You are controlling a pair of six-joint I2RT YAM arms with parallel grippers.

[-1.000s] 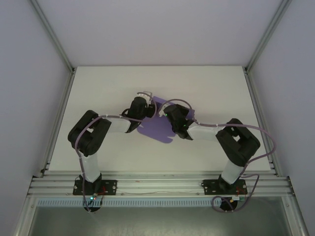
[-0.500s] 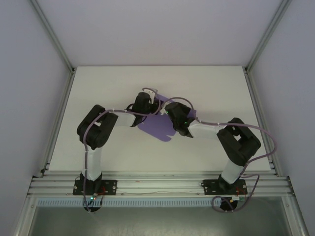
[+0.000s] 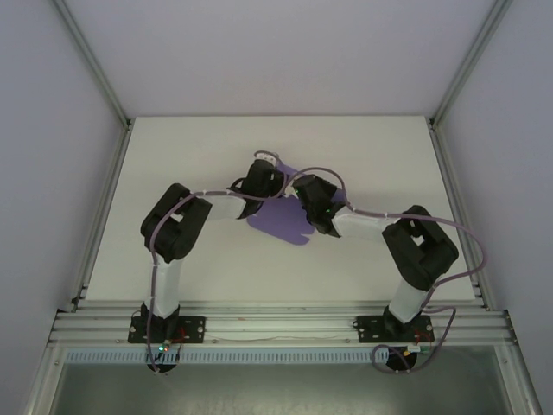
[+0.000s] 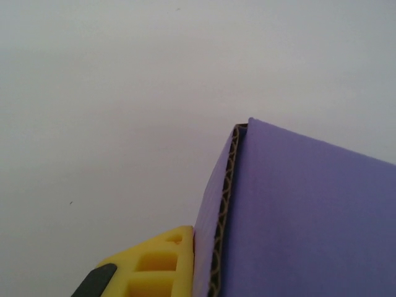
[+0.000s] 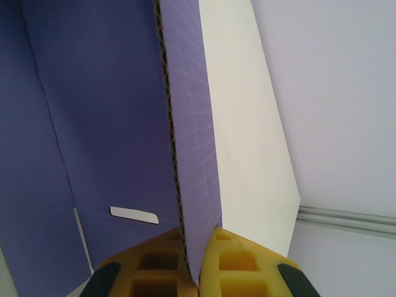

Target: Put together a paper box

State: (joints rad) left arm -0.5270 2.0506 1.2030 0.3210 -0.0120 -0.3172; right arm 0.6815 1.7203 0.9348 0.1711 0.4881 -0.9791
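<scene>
At the table's middle, the left fingers and the right fingers each pinch tight on a wall of the paper box.

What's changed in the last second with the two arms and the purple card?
The left gripper moved forward and rightward, then closed on an edge of the purple corrugated-card paper box. The right gripper stayed pinched on another edge; the card hardly moved.

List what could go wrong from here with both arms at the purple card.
The right gripper pinches a raised panel of the paper box at its edge, so a pull may make it slip or crease. The left gripper seems to hold the card near a corner, so uncoordinated moves could bend or tear it.
</scene>
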